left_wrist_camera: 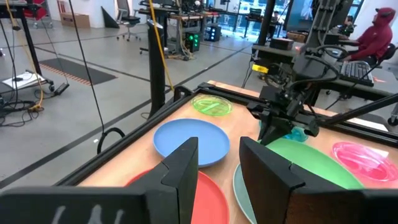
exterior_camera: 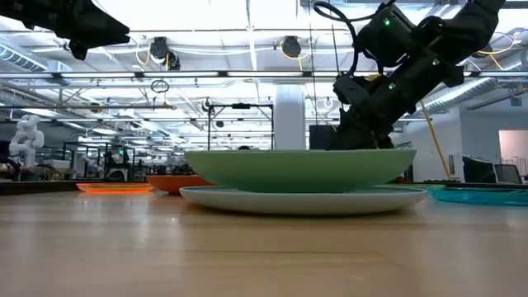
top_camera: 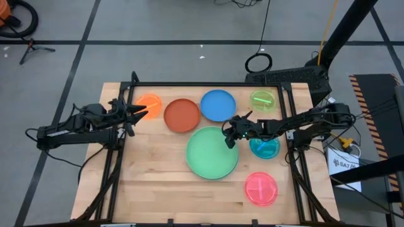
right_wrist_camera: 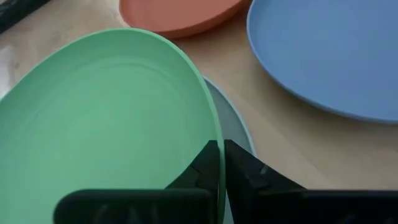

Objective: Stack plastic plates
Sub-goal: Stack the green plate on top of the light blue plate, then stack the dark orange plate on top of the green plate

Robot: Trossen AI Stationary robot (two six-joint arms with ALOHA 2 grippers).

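Wooden slats make up the table [top_camera: 158, 183], which stands on grey floor in a big workshop. Seen from above, with the table as the clock face, the left gripper [top_camera: 140, 112] waits at 10 o'clock over the orange plate [top_camera: 150, 101], fingers [left_wrist_camera: 181, 169] spread and holding nothing. Rightward along the far edge lie the rust-red plate [top_camera: 182, 115], the blue plate [top_camera: 218, 104] at 12 and the lime plate [top_camera: 263, 100] at 1. At the centre the green plate [top_camera: 211, 153] sits in the pale blue-grey plate [exterior_camera: 305, 200]; the low view shows it riding level on that lower rim, and the right wrist view shows the pale edge peeking out only on the side toward the blue plate, so the pair looks slightly off-centre. The right gripper [top_camera: 228, 133] is at the green plate's 1 o'clock edge, fingers pinching its rim [right_wrist_camera: 217, 168] between them. Beyond it the teal plate [top_camera: 265, 147] lies at 3 and the pink plate [top_camera: 261, 188] at 5. I judge the step to be seating green in the pale plate; doing it well means letting go only once the rim rests evenly, then lifting straight up so the fingers do not drag it. Being round, the plate has no long axis; it lies flat, hollow side up.
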